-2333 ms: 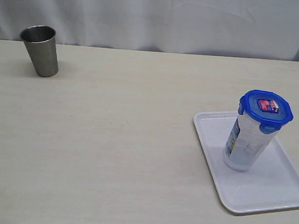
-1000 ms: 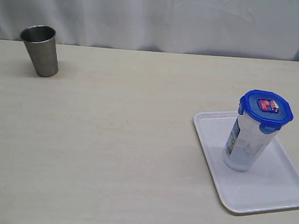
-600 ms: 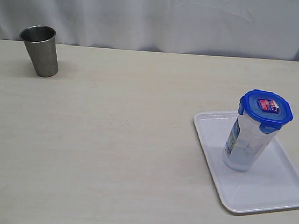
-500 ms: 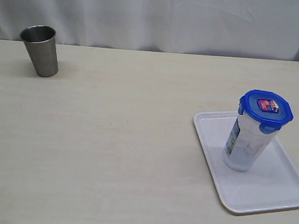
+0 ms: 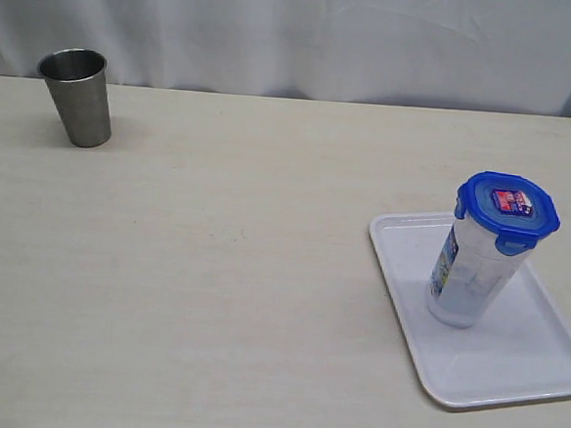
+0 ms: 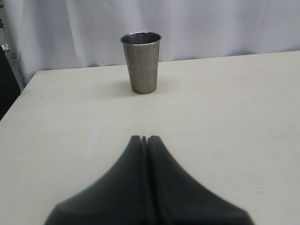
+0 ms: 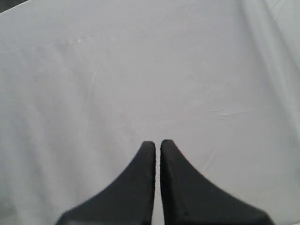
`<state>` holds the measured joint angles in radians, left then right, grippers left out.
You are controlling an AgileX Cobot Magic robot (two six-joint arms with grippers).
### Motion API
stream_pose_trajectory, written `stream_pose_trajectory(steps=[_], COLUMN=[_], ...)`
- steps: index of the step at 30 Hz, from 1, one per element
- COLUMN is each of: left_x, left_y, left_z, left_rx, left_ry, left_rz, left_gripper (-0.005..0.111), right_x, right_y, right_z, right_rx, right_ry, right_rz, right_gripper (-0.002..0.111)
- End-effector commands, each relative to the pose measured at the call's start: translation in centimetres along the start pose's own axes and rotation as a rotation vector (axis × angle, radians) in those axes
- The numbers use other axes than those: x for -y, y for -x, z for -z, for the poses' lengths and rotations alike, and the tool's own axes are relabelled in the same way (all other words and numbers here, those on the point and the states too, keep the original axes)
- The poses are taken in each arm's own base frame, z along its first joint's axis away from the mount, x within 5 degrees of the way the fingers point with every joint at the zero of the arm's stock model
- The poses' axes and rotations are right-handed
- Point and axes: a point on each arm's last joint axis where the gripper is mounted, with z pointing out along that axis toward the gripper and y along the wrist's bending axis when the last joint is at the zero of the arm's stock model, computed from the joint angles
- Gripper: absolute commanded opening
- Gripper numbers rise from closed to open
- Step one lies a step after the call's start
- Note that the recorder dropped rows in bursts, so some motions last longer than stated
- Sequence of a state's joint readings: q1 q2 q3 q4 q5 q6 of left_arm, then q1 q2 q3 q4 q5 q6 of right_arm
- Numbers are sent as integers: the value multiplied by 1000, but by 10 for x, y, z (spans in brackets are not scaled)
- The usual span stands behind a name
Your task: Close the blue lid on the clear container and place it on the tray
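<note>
Tray (image 5: 510,372) on right side of table (image 5: 223,268); container (image 5: 462,285) upright on it, nearer rear rim, lid (image 5: 507,208) seated on top. Cup (image 5: 76,97) far left by rear edge; wide open tabletop between. One of each. left gripper (image 6: 144,139) jaws pressed together, empty, facing cup; right gripper (image 7: 157,143) likewise, facing curtain (image 7: 140,70)

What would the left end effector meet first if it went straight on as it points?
Probably the steel cup, upright on the table almost dead ahead of the left end effector; nothing lies between them, though depth is unclear.
</note>
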<state>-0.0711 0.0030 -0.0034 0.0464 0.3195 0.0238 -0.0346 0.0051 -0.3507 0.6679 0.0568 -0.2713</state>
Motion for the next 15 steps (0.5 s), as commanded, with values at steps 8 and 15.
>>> stream_pose_trajectory(steps=[8, 15], left_x=[0, 0], left_y=[-1, -1], left_z=[0, 0], left_rx=[4, -6], left_ry=[2, 1], left_rz=[8, 8], left_gripper=[0, 0], right_x=[32, 46], right_y=[-45, -65], right_z=[0, 4], right_rx=[50, 98], right_ry=[-119, -170], right_rz=[-24, -84], right_gripper=[4, 4])
